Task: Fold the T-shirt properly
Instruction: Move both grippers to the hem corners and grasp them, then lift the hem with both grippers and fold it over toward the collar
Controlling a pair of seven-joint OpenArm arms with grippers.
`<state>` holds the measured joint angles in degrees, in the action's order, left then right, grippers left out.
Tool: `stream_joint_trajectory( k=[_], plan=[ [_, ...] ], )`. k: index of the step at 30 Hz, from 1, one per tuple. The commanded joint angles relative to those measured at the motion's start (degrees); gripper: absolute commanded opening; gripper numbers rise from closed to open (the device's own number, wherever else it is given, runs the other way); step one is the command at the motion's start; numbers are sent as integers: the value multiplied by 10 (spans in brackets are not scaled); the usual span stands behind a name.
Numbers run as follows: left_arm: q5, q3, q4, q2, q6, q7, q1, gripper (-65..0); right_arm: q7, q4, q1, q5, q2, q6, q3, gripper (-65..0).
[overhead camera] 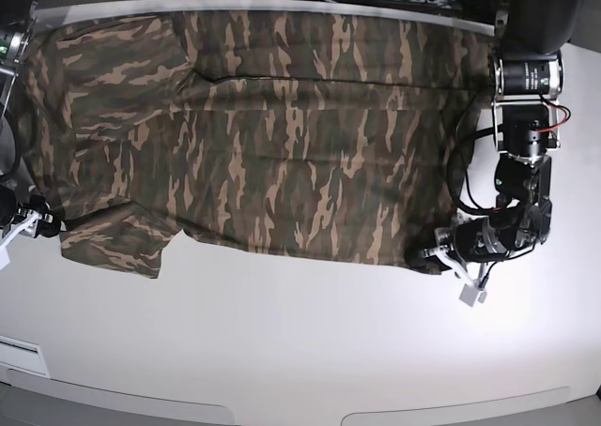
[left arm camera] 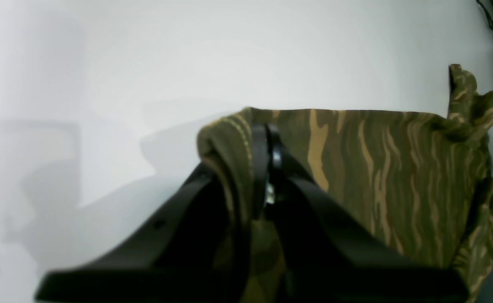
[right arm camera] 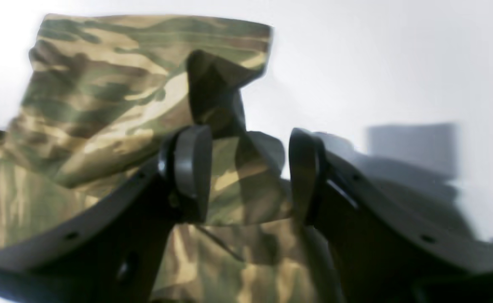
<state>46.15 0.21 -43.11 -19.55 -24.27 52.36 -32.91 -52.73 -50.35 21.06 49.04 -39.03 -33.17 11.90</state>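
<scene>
Camouflage T-shirt (overhead camera: 282, 144) flat on white desk (overhead camera: 300, 351). Left tool (left arm camera: 267, 168) clenched on hem corner; right tool (right arm camera: 246, 176) released around sleeve. Close right before lifting evenly.

— Where does the T-shirt (overhead camera: 282, 135) lie?
— Flat across the far half of the desk (overhead camera: 300, 351), reaching its back edge; the near half lies before it.
— And the arms?
— The left claw (overhead camera: 441, 255) sits at the shirt's near corner on the base view's right, the right claw (overhead camera: 42, 221) at the sleeve edge opposite.
</scene>
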Motion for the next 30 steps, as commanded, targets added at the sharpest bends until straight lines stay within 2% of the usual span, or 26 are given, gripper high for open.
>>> stream_joint_trajectory(
  k=[1,6,10,14,17,19,23,26,28,30],
  plan=[
    [-56,2,3,-15,19,34,-1,-650,6,6,14,14,-14,-7,5,-331],
    [-52,2,3,-22,10,35,-1,-650,9,49,14,16,0,-10,5,-331],
    [-49,2,3,-22,9,34,-2,-650,56,55,14,-10,14,-27,5,-331],
    [-47,2,3,-22,9,35,-1,-650,83,55,21,-45,20,-7,5,-331],
    [-41,2,3,-22,9,35,-2,-650,65,55,16,-43,29,-8,5,-331],
    [-26,2,3,-22,9,35,-2,-650,44,55,8,-29,40,-25,5,-331],
    [-10,2,3,-22,9,35,-2,-650,-4,55,-3,32,57,-62,5,-333],
    [-11,2,3,-22,9,35,-2,-650,-45,54,-2,73,59,-68,5,-340],
    [-10,2,3,-22,8,35,-2,-650,-52,54,-1,95,54,-68,5,-409],
    [-6,2,3,-22,-5,34,-3,-650,-50,54,4,101,47,-68,5,-545]
  ],
)
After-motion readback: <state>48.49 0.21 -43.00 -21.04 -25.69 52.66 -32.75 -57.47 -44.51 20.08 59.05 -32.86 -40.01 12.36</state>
